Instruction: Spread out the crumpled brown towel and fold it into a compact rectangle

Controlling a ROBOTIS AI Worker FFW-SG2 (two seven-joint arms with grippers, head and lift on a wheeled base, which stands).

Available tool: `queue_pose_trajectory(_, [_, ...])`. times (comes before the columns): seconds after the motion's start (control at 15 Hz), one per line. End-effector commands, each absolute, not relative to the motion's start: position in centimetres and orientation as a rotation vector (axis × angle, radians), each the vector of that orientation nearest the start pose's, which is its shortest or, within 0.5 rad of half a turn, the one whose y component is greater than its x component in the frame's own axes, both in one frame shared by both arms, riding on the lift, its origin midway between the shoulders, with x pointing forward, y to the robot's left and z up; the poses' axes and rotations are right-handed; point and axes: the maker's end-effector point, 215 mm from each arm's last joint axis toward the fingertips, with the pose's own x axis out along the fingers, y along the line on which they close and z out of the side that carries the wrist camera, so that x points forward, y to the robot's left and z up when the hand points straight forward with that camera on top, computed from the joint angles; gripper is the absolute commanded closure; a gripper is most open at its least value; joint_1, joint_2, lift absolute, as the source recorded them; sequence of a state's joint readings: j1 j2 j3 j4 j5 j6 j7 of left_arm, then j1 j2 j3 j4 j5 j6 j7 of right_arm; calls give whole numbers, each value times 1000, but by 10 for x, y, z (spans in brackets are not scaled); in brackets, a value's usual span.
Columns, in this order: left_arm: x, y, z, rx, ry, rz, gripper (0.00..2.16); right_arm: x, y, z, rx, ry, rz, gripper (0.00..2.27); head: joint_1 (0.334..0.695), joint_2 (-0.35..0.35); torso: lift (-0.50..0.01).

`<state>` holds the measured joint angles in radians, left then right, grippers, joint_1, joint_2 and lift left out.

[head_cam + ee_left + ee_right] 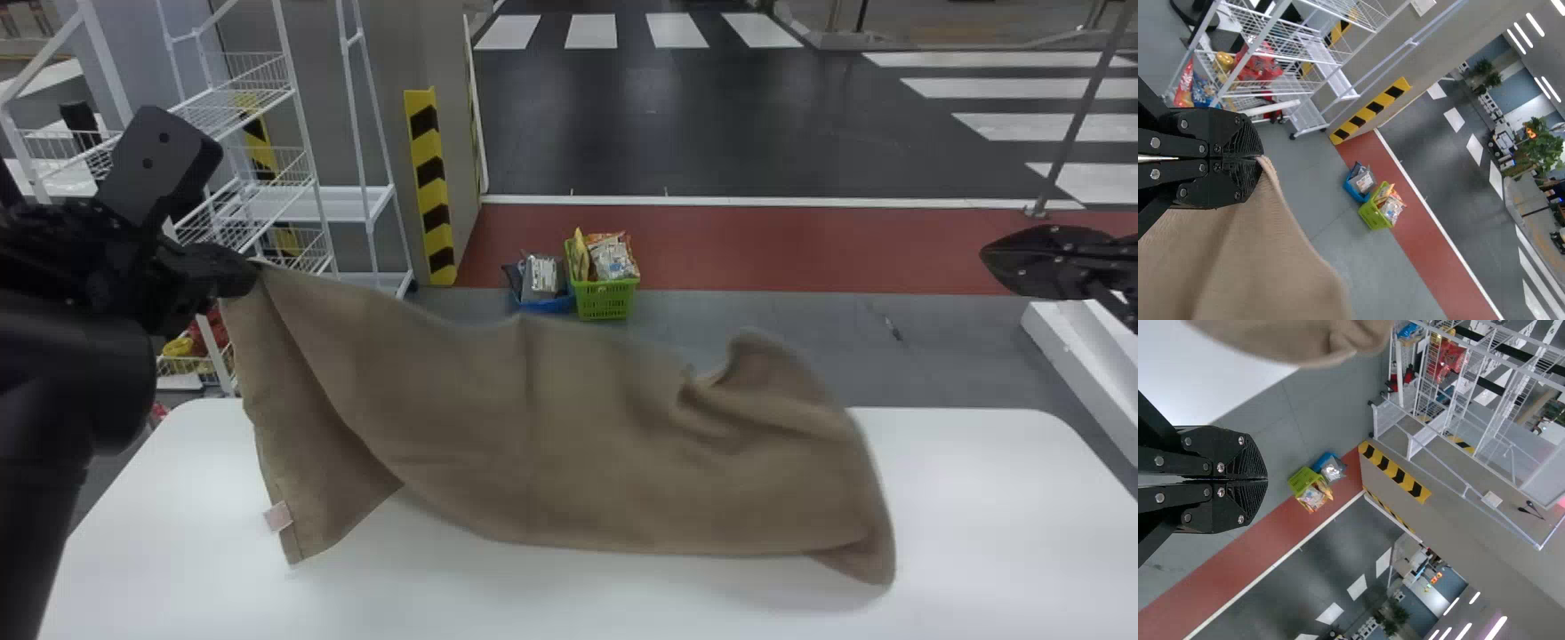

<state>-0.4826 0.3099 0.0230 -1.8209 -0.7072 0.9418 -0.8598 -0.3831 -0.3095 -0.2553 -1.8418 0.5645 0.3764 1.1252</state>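
the job looked to be in its early part, by my reckoning. the brown towel [569, 436] was drawn out from left to right over the white table [960, 516], so the worst of the crumple seemed to be gone, but it was far from flat. its far left corner was up off the table, clamped between the closed fingers of the left gripper [1258, 160]; from there a flap hung down towards the near left, and the right end was bunched and wavy, with its lowest corner at the near right. how much of the cloth touched the tabletop i could not tell. the right gripper [1266, 480] was beyond the towel's right end, well apart from it, its fingers together with nothing between them. no neat fold or rectangle had been made; left to do, as i judged it, were laying the cloth down, smoothing the right end, squaring the edges, and then all of the folding. as for labels, a small pale tag [278, 516] was on the towel's near left edge, with no wording i could make out. on the floor at the far side, packets [613, 258] in a green basket [605, 300] bore printed colours, but none of their lettering was clear.
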Motion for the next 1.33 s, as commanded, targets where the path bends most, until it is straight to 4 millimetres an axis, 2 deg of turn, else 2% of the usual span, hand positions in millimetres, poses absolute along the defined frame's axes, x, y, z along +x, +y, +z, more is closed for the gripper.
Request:
queue_pose_trajectory(0.0, [643, 385, -169, 537, 435, -91, 1791, 627, -352, -122, -704, 153, 434, 1099, 436, 34, -127])
queue_pose_trajectory(0.07, [635, 387, -167, 533, 427, -85, 1791, 624, -357, -124, -696, 164, 439, 1099, 420, 30, -127])
queue_pose_trajectory(0.2, [614, 382, -175, 537, 421, -107, 1791, 610, -356, -138, -717, 188, 459, 1096, 405, 27, -127])
queue_pose_trajectory(0.33, [580, 375, -187, 549, 415, -130, 1791, 594, -350, -160, -730, 218, 487, 1096, 422, 24, -127])
queue_pose_trajectory(0.4, [557, 373, -191, 552, 410, -141, 1791, 585, -345, -173, -748, 244, 516, 1082, 438, 22, -127])
queue_pose_trajectory(0.47, [534, 368, -195, 557, 409, -162, 1791, 576, -340, -189, -751, 273, 544, 971, 452, 22, -127])
queue_pose_trajectory(0.53, [517, 359, -203, 568, 420, -193, 1791, 571, -338, -201, -748, 290, 555, 920, 493, 24, -127])
queue_pose_trajectory(0.6, [500, 357, -214, 582, 441, -205, 1791, 568, -330, -213, -744, 308, 576, 903, 512, 24, -127])
queue_pose_trajectory(0.67, [492, 355, -223, 591, 458, -213, 1791, 566, -320, -230, -705, 341, 581, 633, 535, 22, -127])
queue_pose_trajectory(0.73, [488, 353, -230, 593, 472, -220, 1791, 564, -309, -236, -636, 362, 583, 434, 554, 23, -127])
queue_pose_trajectory(0.8, [483, 352, -233, 597, 480, -224, 1791, 560, -295, -243, -548, 385, 589, 421, 586, 31, -127])
queue_pose_trajectory(0.93, [466, 350, -236, 605, 491, -242, 1791, 557, -278, -249, -488, 410, 566, 343, 611, 48, -127])
queue_pose_trajectory(1.13, [417, 366, -242, 630, 523, -228, 1791, 552, -268, -262, -459, 442, 551, 326, 645, 82, -127])
queue_pose_trajectory(1.27, [383, 364, -263, 628, 578, -238, 1791, 551, -260, -267, -459, 445, 556, 299, 665, 99, -127])
